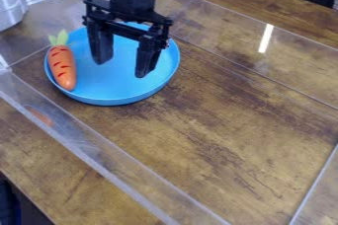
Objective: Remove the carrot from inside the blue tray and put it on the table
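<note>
On the table [224, 130], the open hand [121, 64] hangs over the blue tray [126, 94] beside the carrot [61, 63].

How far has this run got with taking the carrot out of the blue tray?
Done: nothing of the transfer; the carrot lies in the blue tray, at its left edge.
In hand: the gripper hangs open over the tray, to the right of the carrot and clear of it, holding nothing.
Left: line up over the carrot, grasp it, lift it out and set it on the table.
</note>
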Controlling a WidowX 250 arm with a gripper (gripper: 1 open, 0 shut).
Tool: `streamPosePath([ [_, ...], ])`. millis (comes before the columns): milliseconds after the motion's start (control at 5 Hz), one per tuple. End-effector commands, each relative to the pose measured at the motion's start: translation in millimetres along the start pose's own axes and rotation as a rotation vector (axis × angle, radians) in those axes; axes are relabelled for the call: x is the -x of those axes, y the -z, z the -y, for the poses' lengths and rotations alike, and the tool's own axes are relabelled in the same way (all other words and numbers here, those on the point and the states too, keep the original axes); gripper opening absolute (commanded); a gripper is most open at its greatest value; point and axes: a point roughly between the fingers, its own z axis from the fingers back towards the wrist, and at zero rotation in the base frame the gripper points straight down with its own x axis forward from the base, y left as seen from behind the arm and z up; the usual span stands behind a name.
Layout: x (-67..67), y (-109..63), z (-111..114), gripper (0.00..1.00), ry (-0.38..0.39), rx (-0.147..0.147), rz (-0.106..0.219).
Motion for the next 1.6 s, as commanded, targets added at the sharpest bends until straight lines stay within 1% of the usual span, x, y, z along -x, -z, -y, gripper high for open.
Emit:
streamPosePath([
  [0,-3.3,-8.2,-10.3,1.0,-0.035,0.001,0.035],
  [600,-6.5,-6.7,-19.3,1.0,-0.067,-0.003,0.043],
  [1200,-5.7,-8.3,-29.9,1.0,-0.085,-0.005,0.063],
  [1400,-6.3,-3.3,-36.7,1.0,-0.114,0.0,0.059],
])
